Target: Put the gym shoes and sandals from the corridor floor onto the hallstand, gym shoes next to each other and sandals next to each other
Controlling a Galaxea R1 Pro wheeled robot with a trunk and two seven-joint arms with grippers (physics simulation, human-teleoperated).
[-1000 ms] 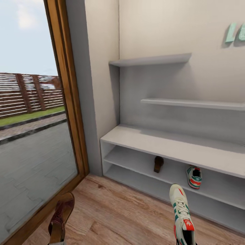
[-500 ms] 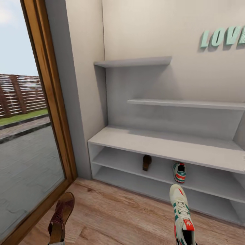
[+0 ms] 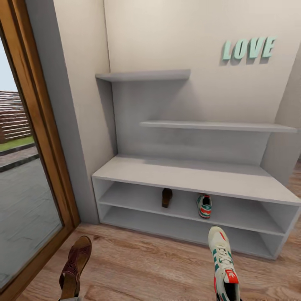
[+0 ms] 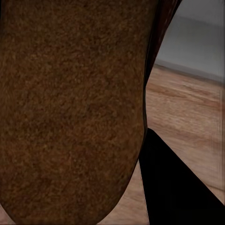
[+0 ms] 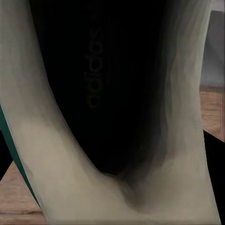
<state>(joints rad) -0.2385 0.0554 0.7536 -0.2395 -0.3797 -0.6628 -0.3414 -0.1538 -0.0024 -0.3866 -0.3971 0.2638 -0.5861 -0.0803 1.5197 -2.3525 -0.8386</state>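
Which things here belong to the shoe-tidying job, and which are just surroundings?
Job:
- gym shoe on the rack
- gym shoe held up front
- sandal on the rack
- sandal held up front
- hallstand
- floor

Surroundings:
- wall shelves
- LOVE letters
- glass door

L gripper (image 4: 140,197): clamped on sandal (image 3: 75,267), black finger (image 4: 180,187) flat along sandal's side, held low at robot's L, toe fwd | R gripper (image 5: 112,159): clamped on gym shoe (image 3: 223,267), dark fingers (image 5: 216,154) on both sides of shoe, held low at robot's R, toe fwd | both grippers level w/ each other, well apart
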